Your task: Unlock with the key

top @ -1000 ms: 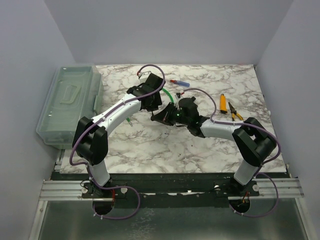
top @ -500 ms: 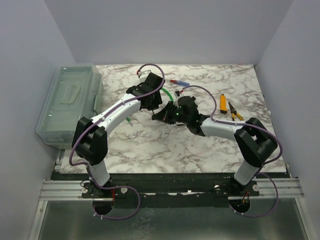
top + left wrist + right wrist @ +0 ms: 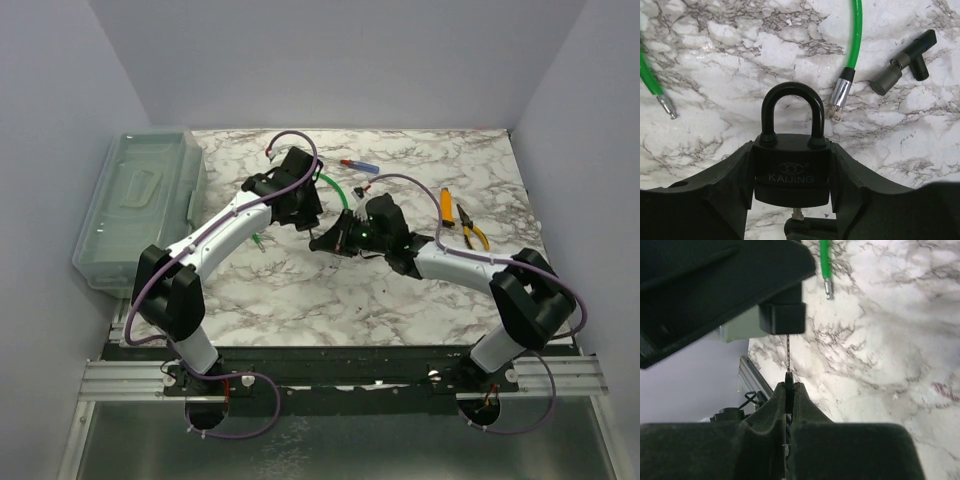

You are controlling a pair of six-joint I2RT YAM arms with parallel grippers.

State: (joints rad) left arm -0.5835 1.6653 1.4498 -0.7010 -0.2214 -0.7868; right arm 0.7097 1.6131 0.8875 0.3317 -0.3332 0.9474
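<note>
While the left gripper [image 3: 792,165] clamped the padlock [image 3: 791,176] at table centre, shackle toward 12 o'clock, the right gripper [image 3: 788,385] was clenched on the key [image 3: 788,352], its blade meeting the lock's underside. Green cable [image 3: 855,40] and a cylinder fitting [image 3: 889,77] lay at 1 o'clock, pliers [image 3: 470,226] at 3, and a lidded bin [image 3: 140,205] at 9. Bare marble table [image 3: 330,300] lay at 6.
</note>
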